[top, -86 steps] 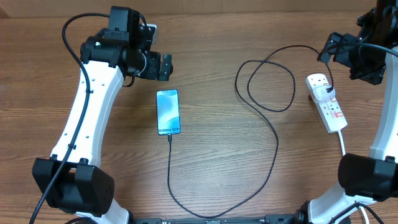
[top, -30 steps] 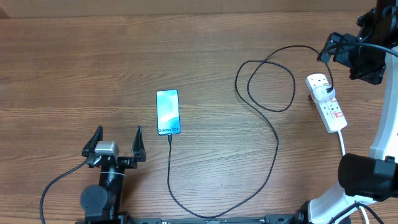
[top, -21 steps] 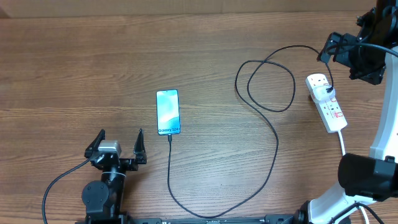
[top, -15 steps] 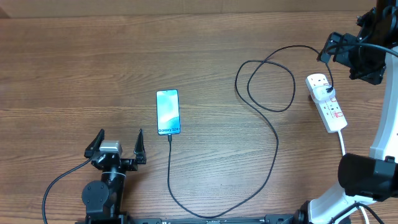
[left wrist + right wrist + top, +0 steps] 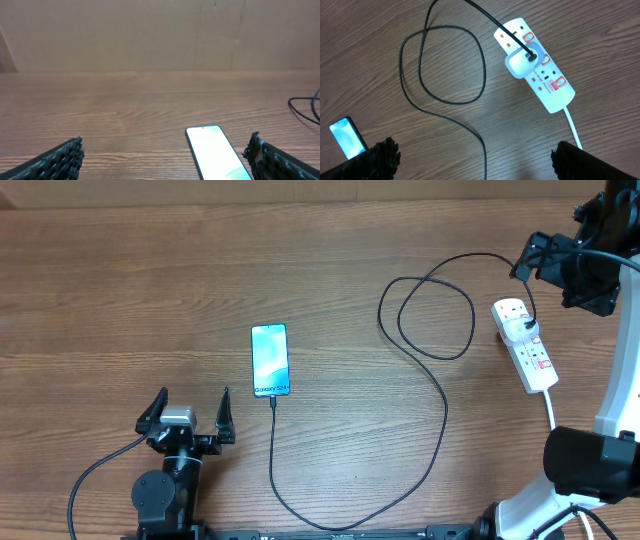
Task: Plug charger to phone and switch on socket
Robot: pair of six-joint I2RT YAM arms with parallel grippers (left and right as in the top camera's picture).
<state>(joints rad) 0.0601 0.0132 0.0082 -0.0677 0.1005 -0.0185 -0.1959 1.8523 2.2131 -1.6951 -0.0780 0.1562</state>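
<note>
Both fingers [image 5: 152, 410] of left hand [image 5: 192, 394] splayed

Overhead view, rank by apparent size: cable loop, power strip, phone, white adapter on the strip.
1. Cable loop: widest span by far.
2. Power strip and phone: too close to rank. The strip is longer, the phone wider.
3. White adapter: smallest, sitting on the strip.

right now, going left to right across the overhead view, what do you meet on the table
open left gripper → slim blue-screened smartphone → loop of the thin black charger cable → narrow white power strip
</note>
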